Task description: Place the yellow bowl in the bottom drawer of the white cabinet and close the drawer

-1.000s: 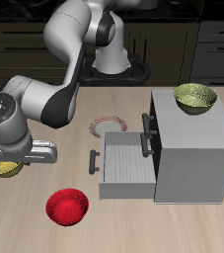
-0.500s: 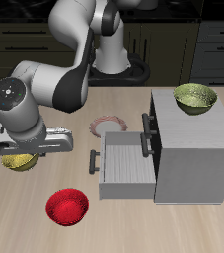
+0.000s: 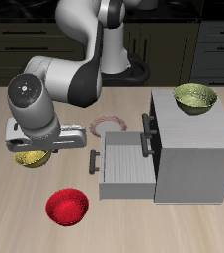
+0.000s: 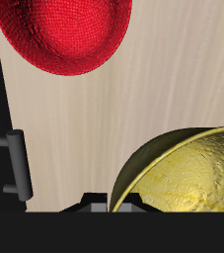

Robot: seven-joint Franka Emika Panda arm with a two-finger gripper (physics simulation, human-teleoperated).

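Note:
My gripper (image 3: pixel 33 150) is shut on the rim of the yellow bowl (image 3: pixel 31 159) and holds it above the table, between the table's side edge and the white cabinet (image 3: pixel 192 148). The bottom drawer (image 3: pixel 123 168) stands pulled out toward the bowl, its dark handle (image 3: pixel 92 162) a short way from my gripper. In the wrist view the yellow bowl (image 4: pixel 187 176) fills the space by my gripper (image 4: pixel 109 206), and the drawer handle (image 4: pixel 18 164) shows beside it. The upper drawer (image 3: pixel 150 128) is shut.
A red bowl (image 3: pixel 67 207) lies on the table near the front edge, close before the open drawer; it also shows in the wrist view (image 4: pixel 69 35). An olive-green bowl (image 3: pixel 195 97) sits on top of the cabinet. A pale ring-shaped plate (image 3: pixel 109 126) lies behind the drawer.
My gripper has carried the yellow bowl sideways toward the open bottom drawer, and the arm has swung with it. The drawer and the other bowls have not moved.

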